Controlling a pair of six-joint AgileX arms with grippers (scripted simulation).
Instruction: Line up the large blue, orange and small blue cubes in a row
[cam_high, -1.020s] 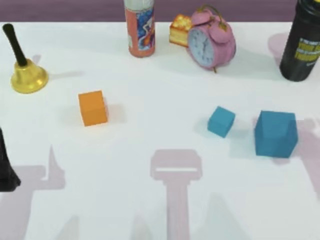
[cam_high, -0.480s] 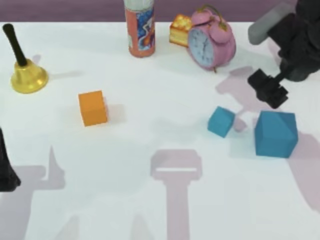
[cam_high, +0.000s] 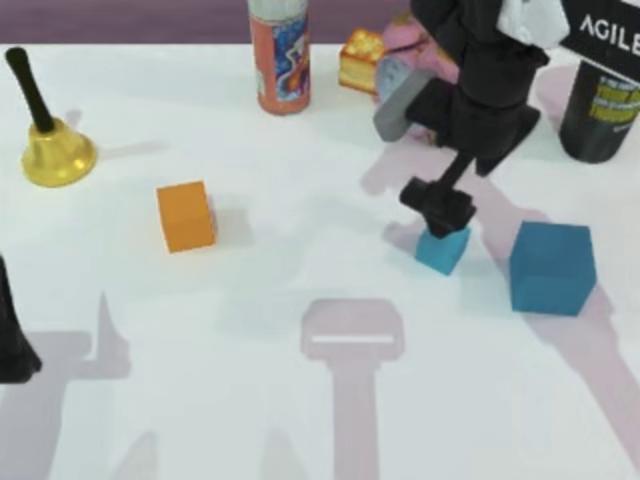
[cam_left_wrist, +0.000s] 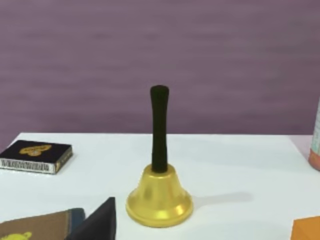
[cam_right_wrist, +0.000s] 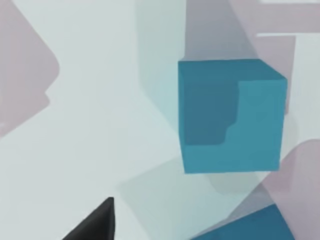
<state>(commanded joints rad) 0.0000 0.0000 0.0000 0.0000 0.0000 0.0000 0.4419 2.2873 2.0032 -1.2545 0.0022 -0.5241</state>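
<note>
The small blue cube (cam_high: 444, 250) lies right of the table's middle, and the large blue cube (cam_high: 552, 268) sits close to its right. My right gripper (cam_high: 440, 207) hangs just above the small cube's far edge, open and holding nothing. In the right wrist view the small blue cube (cam_right_wrist: 232, 117) is beyond one dark fingertip (cam_right_wrist: 97, 225), with a corner of the large blue cube (cam_right_wrist: 255, 227) beside it. The orange cube (cam_high: 185, 216) rests apart on the left half. My left gripper (cam_high: 10, 345) stays parked at the left edge, open.
Along the back stand a brass bell (cam_high: 55, 150), a printed can (cam_high: 280, 55), a cake-slice toy (cam_high: 360, 60), a pink alarm clock (cam_high: 400, 85) partly behind my right arm, and a black bottle (cam_high: 600, 110). A card box (cam_left_wrist: 35, 156) lies beyond the bell.
My right arm has swung in from the back right and now hangs over the small blue cube. No cube has moved. The left arm is still.
</note>
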